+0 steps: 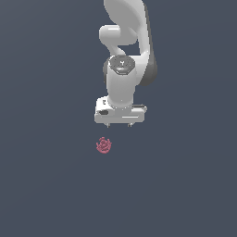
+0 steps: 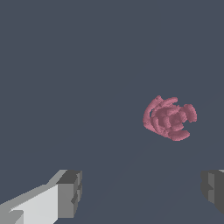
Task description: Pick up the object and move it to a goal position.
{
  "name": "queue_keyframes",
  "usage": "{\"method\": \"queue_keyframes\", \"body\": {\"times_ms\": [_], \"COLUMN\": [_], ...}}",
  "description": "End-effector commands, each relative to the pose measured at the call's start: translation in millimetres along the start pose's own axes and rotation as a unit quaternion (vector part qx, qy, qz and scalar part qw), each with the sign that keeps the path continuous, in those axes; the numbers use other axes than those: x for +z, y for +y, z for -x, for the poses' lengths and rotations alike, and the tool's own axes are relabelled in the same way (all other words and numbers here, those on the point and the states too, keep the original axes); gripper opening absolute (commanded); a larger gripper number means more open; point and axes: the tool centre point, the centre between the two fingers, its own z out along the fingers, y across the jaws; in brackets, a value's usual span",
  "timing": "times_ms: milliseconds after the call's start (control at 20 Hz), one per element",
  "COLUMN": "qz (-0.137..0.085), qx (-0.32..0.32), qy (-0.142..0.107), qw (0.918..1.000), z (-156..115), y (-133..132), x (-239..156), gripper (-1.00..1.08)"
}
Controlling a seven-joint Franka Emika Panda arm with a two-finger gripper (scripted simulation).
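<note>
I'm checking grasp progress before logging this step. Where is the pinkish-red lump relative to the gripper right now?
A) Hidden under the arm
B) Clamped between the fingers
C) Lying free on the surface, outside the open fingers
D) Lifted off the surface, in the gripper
C: the pinkish-red lump lies alone on the surface, apart from the gripper, whose fingers stand wide apart with nothing between them.
</note>
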Motion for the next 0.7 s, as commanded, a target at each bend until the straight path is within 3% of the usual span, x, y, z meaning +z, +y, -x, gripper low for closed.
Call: {"method": "queue_keyframes", "body": {"times_ms": [0,650], "qz": [0.0,0.011], "qx": [0.0,-0.003], "qy": [0.0,0.016], "qw": [1.0,0.9998], "z": [0,-10], "y": [0,11], "x": [0,-22], "gripper": [1.0,1.0]}}
